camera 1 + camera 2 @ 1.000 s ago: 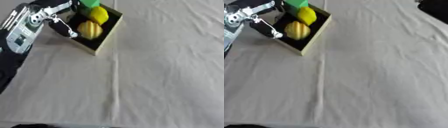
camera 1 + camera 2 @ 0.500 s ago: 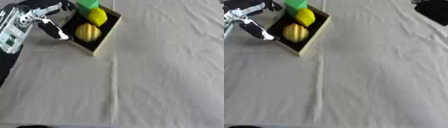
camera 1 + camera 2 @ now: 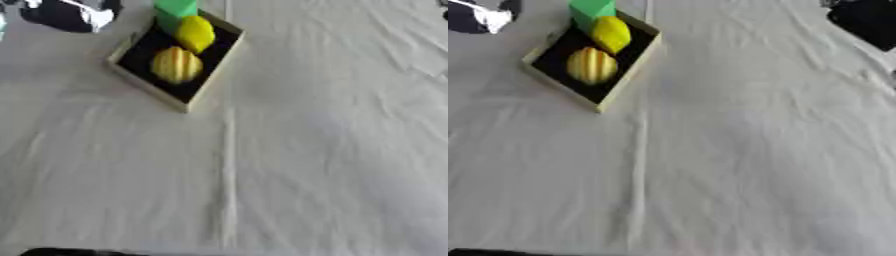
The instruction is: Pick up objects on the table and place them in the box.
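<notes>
Left eye view, reading from left to right: at the top left corner a blurred black and silver shape is the robot's left hand (image 3: 74, 12), raised beside the box and not touching it. Its fingers are smeared, but the hand is released. Just to its right sits the box (image 3: 144, 84), a shallow tray with pale walls and a dark floor, turned at an angle on the white tablecloth (image 3: 306, 165). Inside it, nearest the viewer, lies a croissant-like bread roll with orange-brown stripes (image 3: 177, 65). Behind that lies a smooth yellow lemon-like fruit (image 3: 195, 33), and at the far end a green block (image 3: 176, 8), partly cut off by the top edge. A long crease runs down the cloth from the box toward the bottom edge.

Right eye view shows the same layout shifted left, and adds a dark object (image 3: 870, 21) at the top right corner, which the left eye barely catches. That object is the right hand.
</notes>
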`<action>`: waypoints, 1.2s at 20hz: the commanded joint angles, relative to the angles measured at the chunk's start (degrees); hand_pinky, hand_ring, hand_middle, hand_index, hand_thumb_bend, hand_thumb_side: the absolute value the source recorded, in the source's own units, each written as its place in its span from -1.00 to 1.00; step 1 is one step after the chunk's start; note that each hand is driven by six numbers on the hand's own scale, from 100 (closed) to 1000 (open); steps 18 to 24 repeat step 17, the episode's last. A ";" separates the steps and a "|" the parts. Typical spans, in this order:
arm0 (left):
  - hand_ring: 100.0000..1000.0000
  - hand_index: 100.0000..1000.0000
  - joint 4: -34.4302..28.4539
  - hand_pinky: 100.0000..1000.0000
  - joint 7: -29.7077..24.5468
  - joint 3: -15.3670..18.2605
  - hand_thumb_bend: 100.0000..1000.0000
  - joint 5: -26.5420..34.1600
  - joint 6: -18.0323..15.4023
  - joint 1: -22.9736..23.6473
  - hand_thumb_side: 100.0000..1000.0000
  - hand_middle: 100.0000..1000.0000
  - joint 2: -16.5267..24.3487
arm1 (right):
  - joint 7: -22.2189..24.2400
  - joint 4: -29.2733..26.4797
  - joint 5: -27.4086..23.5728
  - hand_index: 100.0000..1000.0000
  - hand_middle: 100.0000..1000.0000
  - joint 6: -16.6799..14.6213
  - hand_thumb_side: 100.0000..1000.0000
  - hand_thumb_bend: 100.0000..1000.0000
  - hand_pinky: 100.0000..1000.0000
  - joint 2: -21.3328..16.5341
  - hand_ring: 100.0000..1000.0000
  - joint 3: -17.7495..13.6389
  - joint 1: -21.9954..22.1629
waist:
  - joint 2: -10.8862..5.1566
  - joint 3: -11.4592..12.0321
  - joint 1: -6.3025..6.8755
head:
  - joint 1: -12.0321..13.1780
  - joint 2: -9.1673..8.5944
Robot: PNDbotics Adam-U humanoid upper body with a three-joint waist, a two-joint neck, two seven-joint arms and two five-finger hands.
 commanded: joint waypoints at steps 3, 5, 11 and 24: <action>0.49 0.70 -7.76 0.59 22.51 7.61 -0.67 12.13 -4.53 7.91 -0.87 0.42 3.77 | -1.17 -0.86 -0.35 0.73 0.43 -0.78 -0.28 -1.00 0.77 -0.85 0.47 -1.57 -0.15 | -1.17 0.17 -0.38 | -0.69 -0.72; 0.49 0.70 -7.88 0.58 31.54 9.94 -0.63 15.29 -9.27 12.71 -0.81 0.42 3.84 | -1.52 -0.86 -0.65 0.72 0.44 -1.25 -0.27 -1.00 0.77 -0.59 0.48 -1.86 -0.30 | -1.30 0.27 -0.67 | -0.76 -0.90; 0.48 0.70 -7.92 0.57 45.56 14.33 -0.62 17.57 -20.00 26.84 -0.62 0.41 1.64 | -2.99 -0.86 -2.18 0.72 0.44 -2.72 -0.13 -1.00 0.78 0.65 0.48 -2.54 -0.61 | -1.79 0.73 -1.45 | -0.67 -1.39; 0.47 0.70 -7.92 0.56 49.74 16.97 -0.59 15.46 -25.05 33.80 -0.58 0.41 -2.79 | -4.31 -0.86 -3.21 0.72 0.45 -4.61 -0.03 -1.00 0.78 1.87 0.49 -2.65 -0.49 | -2.43 1.22 -1.86 | -1.37 -1.46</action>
